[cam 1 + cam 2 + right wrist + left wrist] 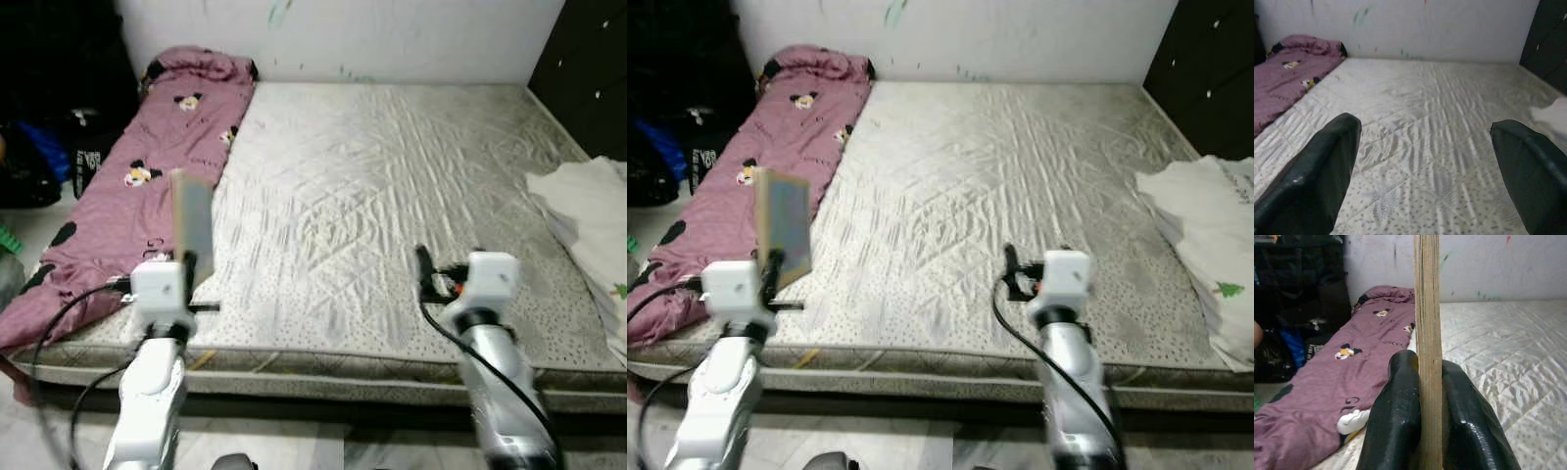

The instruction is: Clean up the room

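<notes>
Soft even indoor light, slight motion blur, dark left corner, no glare

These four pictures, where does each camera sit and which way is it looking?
Left eye view: on the robot's head, looking forward and down at the mattress; both silver arms show, the left gripper holding a flat wooden board.
Right eye view: the head's other eye, same scene, with the pink blanket and white cloth.
Left wrist view: on the left wrist, along black fingers clamping the board edge-on.
Right wrist view: on the right wrist, through the spread right gripper over the mattress.
All share the mattress and blanket.
</notes>
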Robot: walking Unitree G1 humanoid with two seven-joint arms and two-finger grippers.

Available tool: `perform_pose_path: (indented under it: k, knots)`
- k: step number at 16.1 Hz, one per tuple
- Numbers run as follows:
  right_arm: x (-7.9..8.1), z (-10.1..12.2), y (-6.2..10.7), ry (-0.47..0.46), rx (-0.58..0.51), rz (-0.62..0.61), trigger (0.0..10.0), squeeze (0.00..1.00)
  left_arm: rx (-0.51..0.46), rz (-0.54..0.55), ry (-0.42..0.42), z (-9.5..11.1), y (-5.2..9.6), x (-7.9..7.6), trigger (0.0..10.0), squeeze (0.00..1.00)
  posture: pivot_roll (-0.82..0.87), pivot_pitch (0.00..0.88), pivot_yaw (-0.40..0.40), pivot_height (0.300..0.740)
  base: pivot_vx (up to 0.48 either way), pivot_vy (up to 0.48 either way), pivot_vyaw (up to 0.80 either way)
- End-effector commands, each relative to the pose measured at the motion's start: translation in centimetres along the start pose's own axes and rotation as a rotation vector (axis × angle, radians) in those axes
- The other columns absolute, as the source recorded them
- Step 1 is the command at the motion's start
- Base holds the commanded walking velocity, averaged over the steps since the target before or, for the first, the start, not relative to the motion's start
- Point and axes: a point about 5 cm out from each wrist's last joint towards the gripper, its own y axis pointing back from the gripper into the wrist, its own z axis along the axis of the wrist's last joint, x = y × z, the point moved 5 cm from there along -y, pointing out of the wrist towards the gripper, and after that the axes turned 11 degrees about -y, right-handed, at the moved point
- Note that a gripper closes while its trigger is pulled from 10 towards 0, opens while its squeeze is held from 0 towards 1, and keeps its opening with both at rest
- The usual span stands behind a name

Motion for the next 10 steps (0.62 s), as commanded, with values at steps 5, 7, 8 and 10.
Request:
perform_pose_path:
  k: [5, 7, 8, 10]
  knots:
    - [1.7, 1.5, 0.9, 0.008, -0.029, 0.056, 10.0, 0.0, -0.026, -0.087, 0.087, 1.8, 1.1, -1.3, 10.0, 0.0, 0.01, 0.0, 0.017, 0.74, 0.0, 0.0, 0.0]
    - [2.1, 1.3, 0.4, -0.042, 0.005, 0.05, 10.0, 0.0, -0.039, -0.093, 0.11, 2.4, 0.5, -1.6, 10.0, 0.0, 0.02, 0.003, 0.015, 0.74, 0.0, 0.0, -0.4]
    - [2.0, 1.4, 0.4, -0.047, 0.002, 0.046, 10.0, 0.0, -0.042, -0.089, 0.102, 2.6, 0.3, -1.5, 10.0, 0.0, 0.02, 0.004, 0.015, 0.74, 0.0, 0.0, -0.8]
    - [2.3, 1.7, 0.3, -0.04, -0.008, 0.061, 10.0, 0.0, -0.044, -0.08, 0.095, 3.0, 0.0, -1.4, 10.0, 0.0, 0.01, 0.009, 0.017, 0.74, 0.0, 0.0, 0.0]
